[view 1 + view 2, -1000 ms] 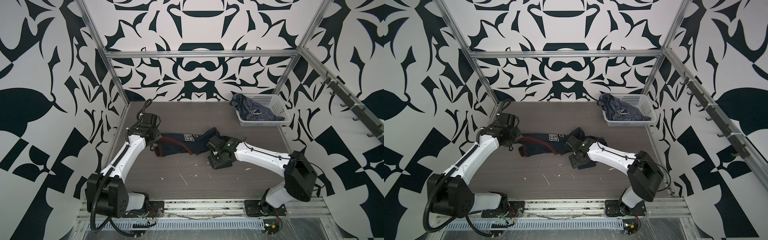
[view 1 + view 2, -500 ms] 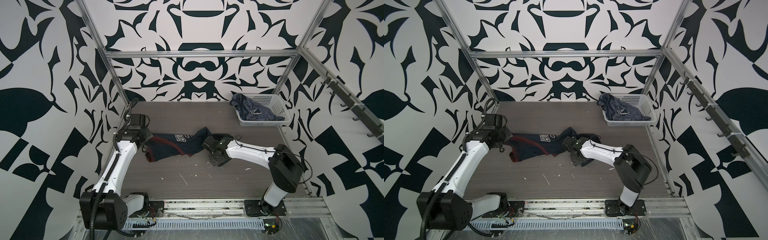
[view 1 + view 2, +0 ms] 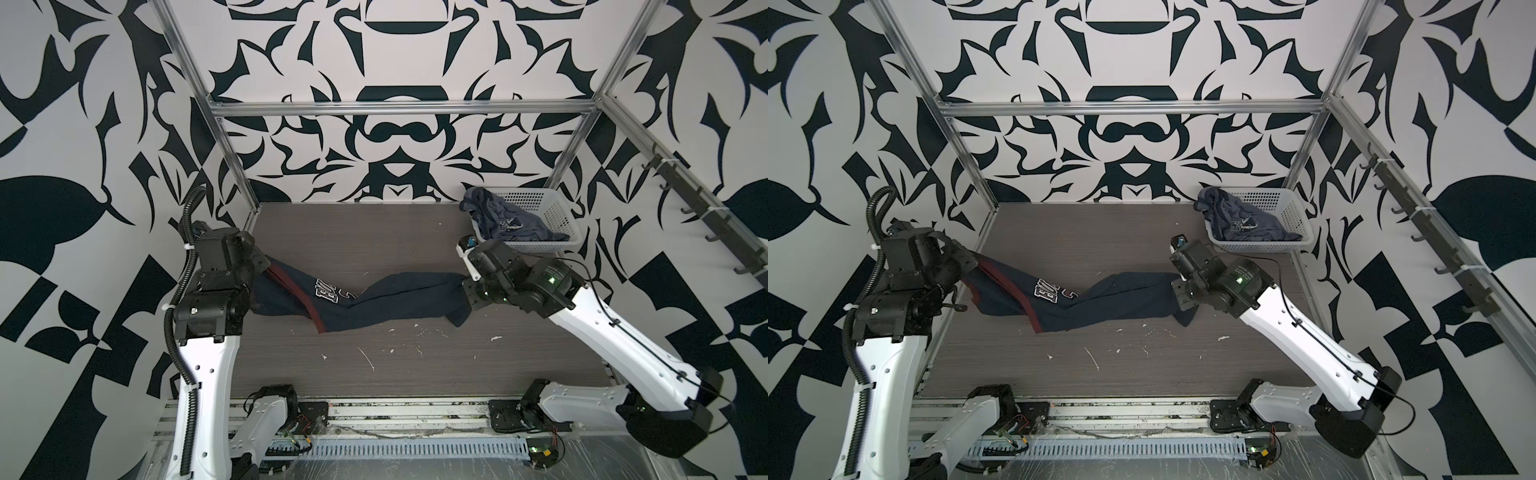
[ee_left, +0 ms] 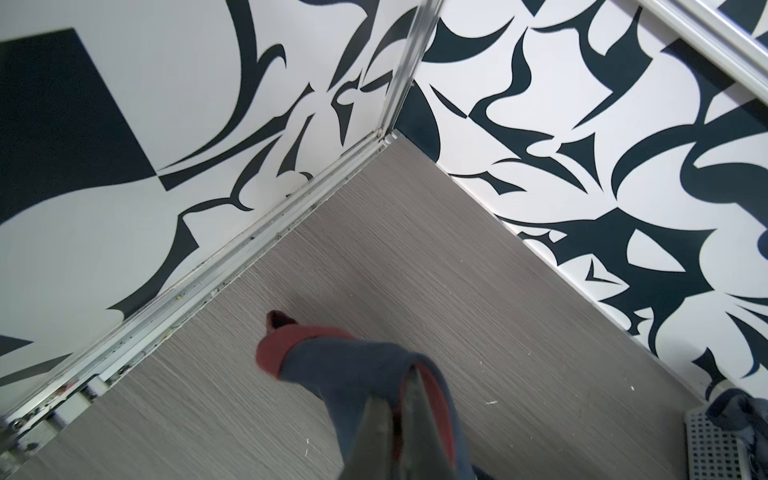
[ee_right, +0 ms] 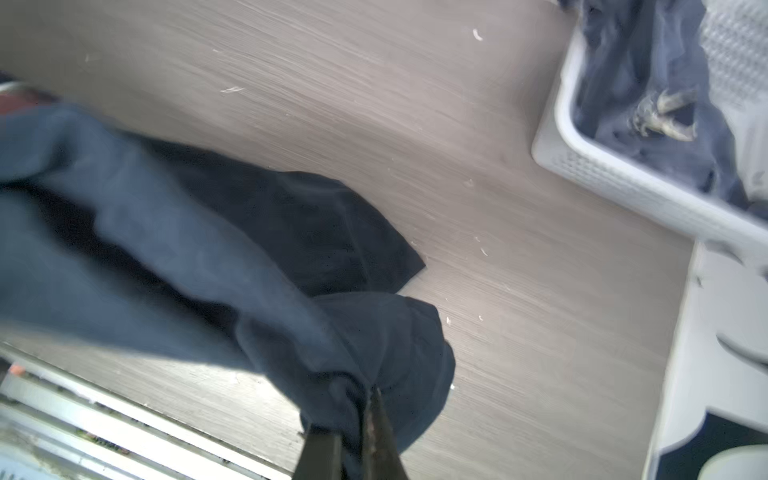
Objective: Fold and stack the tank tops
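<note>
Navy top, one, clamped by left claw, right claw; slate-blue top, one, in basket.

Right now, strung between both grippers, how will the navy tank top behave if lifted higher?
Probably floppy: the navy tank top sags toward the table between the left gripper and right gripper. Likely light: two small pinches carry it. Its hanging corner may drag.

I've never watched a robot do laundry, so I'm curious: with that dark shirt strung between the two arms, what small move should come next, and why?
Probably stretch the navy shirt by pulling its ends slightly further apart. Shut jaws pinch each end, yet its middle sags bunched onto the table, too rumpled to fold. A gentle pull should flatten it.
</note>
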`<state>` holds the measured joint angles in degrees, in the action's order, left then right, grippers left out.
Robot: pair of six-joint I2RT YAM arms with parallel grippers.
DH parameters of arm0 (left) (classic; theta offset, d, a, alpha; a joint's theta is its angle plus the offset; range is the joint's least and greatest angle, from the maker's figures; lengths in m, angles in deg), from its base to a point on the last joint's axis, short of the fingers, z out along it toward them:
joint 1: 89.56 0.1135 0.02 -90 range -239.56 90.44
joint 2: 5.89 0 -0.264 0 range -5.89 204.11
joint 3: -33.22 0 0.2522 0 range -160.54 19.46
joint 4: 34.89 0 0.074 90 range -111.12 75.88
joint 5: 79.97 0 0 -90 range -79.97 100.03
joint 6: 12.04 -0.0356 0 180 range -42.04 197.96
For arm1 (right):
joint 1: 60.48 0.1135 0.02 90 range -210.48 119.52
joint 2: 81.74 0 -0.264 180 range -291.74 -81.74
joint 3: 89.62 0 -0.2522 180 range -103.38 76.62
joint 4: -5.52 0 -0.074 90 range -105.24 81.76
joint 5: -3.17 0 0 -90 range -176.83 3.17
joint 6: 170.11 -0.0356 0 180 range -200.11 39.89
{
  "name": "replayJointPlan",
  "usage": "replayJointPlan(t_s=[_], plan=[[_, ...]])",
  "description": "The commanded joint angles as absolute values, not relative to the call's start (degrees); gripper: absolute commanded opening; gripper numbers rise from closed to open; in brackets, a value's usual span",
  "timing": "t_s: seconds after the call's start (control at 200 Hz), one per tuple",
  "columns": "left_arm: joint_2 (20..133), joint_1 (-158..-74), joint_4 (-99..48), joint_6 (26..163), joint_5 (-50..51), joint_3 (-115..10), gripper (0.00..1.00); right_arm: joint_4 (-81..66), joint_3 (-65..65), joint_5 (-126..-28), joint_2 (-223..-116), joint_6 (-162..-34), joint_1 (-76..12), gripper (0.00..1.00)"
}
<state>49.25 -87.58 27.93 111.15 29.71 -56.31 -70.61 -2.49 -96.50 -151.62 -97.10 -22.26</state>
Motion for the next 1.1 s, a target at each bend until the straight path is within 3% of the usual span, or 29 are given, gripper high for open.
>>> replayJointPlan(t_s=[0.0,0.16,0.26,0.355,0.415,0.73,0.895,1.095], plan=[[59.88,-87.32,28.92,111.54,29.40,-56.02,0.00,-64.84,0.39,-86.96,-156.96,-96.39,-31.85,0.00],[76.00,-87.15,29.05,111.23,25.05,-56.51,0.00,-55.99,1.49,-83.60,-167.52,-96.18,-35.07,0.00],[82.09,-87.14,29.16,111.58,22.72,-56.96,0.00,-55.09,-0.02,-86.36,-174.55,-97.00,-37.77,0.37],[85.23,-87.11,28.93,111.48,21.97,-56.83,0.00,-55.13,-0.89,-89.71,-176.61,-97.41,-40.00,0.54],[86.04,-87.11,29.15,111.43,21.97,-56.75,0.00,-54.79,-0.78,-91.04,-175.74,-96.92,-40.19,0.60],[83.14,-87.10,27.28,111.76,23.15,-53.57,0.00,-50.18,10.95,-89.63,-163.20,-99.44,-40.52,0.61],[82.89,-87.16,26.66,111.98,22.98,-52.79,0.00,-43.12,17.65,-79.02,-160.55,-102.52,-44.61,0.59],[83.06,-87.10,26.02,112.07,22.32,-51.83,0.00,-39.91,21.53,-78.31,-162.91,-104.77,-45.59,0.58]])
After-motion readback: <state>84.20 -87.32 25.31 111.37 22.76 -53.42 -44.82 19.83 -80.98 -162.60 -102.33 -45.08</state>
